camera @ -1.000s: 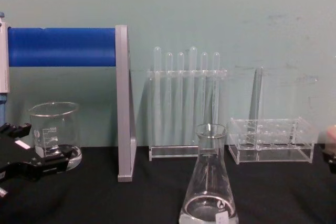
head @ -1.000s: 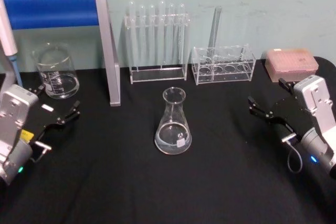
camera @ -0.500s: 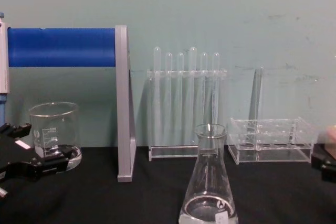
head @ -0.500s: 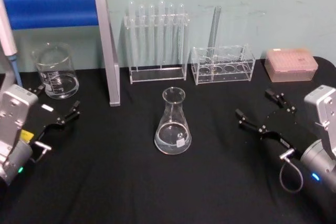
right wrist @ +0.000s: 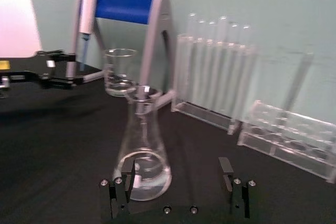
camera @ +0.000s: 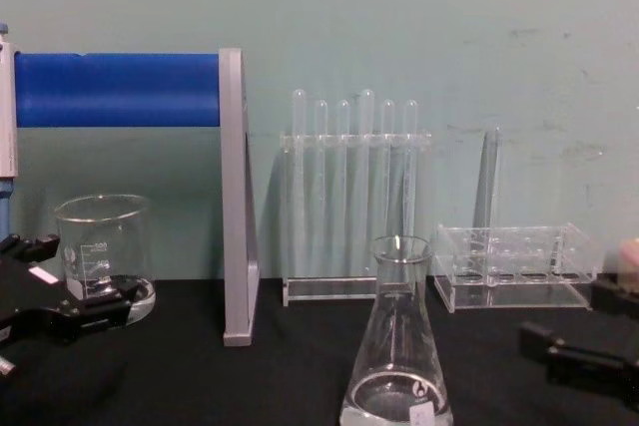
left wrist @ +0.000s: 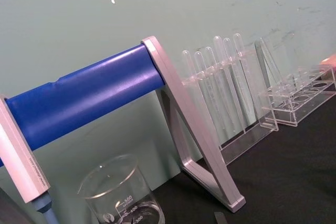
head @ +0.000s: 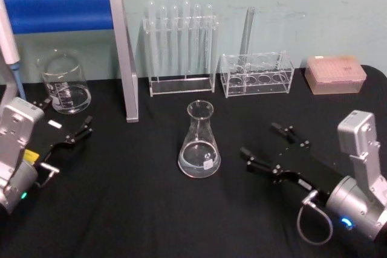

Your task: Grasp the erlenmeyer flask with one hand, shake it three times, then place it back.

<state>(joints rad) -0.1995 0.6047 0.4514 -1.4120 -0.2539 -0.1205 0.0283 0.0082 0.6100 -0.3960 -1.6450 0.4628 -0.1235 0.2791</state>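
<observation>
The erlenmeyer flask stands upright mid-tabletop, in front of the test tube racks. The right gripper is moving toward it, jaws spread wide, aimed at the flask but not touching it. In the right wrist view the flask lines up nearer one finger than the middle. The left gripper rests open by the beaker.

The flask is rigid, smooth, breakable glass. It is probably light; whether it holds liquid is hard to tell. The narrow neck under the flared rim looks the safest place to hold, with moderate squeeze.
</observation>
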